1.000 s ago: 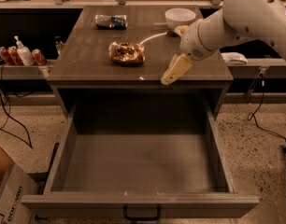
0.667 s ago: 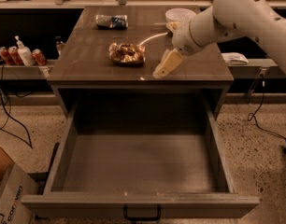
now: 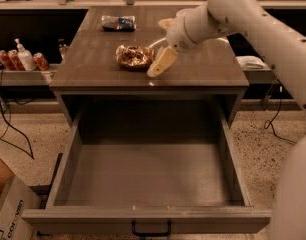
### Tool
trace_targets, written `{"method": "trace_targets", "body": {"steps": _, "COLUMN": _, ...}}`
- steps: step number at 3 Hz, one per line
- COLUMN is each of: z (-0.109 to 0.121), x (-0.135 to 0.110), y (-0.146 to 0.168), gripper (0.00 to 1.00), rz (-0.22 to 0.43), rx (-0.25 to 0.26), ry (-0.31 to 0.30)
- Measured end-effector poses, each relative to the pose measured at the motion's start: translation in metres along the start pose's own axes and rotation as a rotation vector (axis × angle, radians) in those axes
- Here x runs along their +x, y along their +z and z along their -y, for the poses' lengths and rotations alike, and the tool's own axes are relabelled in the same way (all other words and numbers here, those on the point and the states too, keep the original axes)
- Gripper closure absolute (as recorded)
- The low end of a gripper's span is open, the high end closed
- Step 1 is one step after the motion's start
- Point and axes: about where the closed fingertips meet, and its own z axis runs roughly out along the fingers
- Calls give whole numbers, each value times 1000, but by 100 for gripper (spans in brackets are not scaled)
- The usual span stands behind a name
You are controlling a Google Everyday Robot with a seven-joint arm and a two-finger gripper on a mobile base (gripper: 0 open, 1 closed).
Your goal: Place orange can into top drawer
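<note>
The orange can [image 3: 133, 57], a crumpled shiny golden-orange object with dark mottling, lies on the cabinet top [image 3: 203, 74] left of centre. My gripper [image 3: 160, 64] hangs just right of it, close above the surface, with cream-coloured fingers [image 3: 162, 62] pointing down-left toward the can. The top drawer [image 3: 83, 134] stands pulled wide out below the cabinet top, with nothing inside it. Its black handle [image 3: 150, 230] shows at the bottom edge.
A blue-and-silver packet [image 3: 118, 22] lies at the back of the cabinet top. Red cans [image 3: 8, 59] and a white pump bottle [image 3: 25, 58] stand on a shelf at left. A cardboard box [image 3: 5, 209] sits on the floor at lower left. Cables run over the floor.
My arm has swung left across the cabinet top, bringing the gripper from the right front part to right beside the orange can. The can and drawer have not moved.
</note>
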Motion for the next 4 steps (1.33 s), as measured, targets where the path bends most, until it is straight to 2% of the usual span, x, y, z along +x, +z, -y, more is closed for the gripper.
{"method": "trace_targets", "body": {"steps": 1, "z": -3, "x": -17, "y": 23, "gripper": 0, "rz": 30, "rx": -57, "ry": -19}}
{"method": "trace_targets", "body": {"steps": 2, "z": -10, "x": -29, "y": 42, "gripper": 19, "rz": 48, "rx": -115, "ry": -27}}
{"method": "trace_targets", "body": {"steps": 4, "z": -12, "x": -20, "y": 61, "gripper": 65, "rz": 78, "rx": -172, "ry": 18}}
